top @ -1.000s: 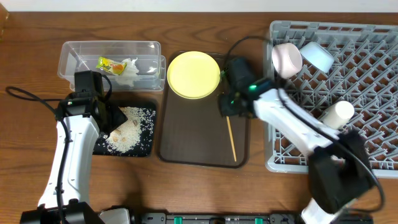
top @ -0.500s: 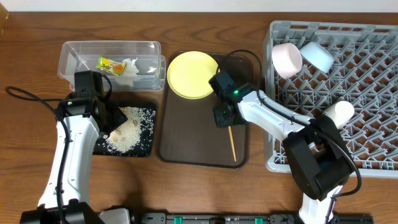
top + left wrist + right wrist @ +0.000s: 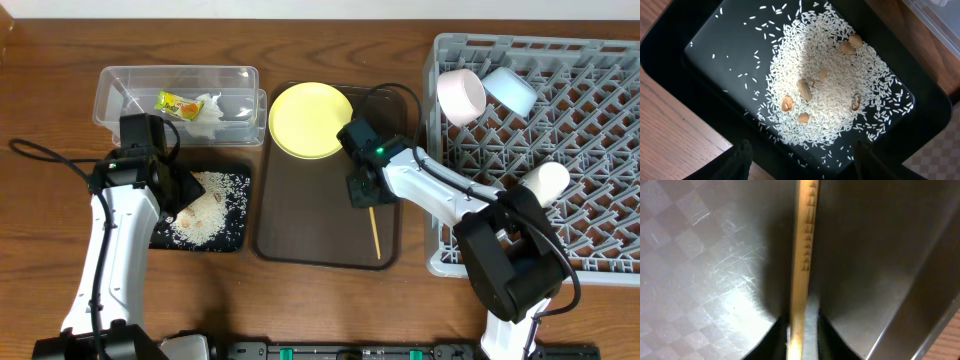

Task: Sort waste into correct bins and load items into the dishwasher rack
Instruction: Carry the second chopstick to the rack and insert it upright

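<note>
Closing its fingers around a chopstick [image 3: 801, 255], right tool [image 3: 365, 198] on brown tray [image 3: 300, 220], left tool [image 3: 805, 160] spread above rice [image 3: 825, 95].

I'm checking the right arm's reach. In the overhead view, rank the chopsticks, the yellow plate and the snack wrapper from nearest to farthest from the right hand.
1. Chopsticks: on the brown tray, right at the right hand.
2. Yellow plate: at the tray's far end, to the left.
3. Snack wrapper: in the clear tub, far left.

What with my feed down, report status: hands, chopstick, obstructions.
Left hand open over black rice tray. Right hand closing on chopstick, low on brown tray. Nothing blocking it.
</note>
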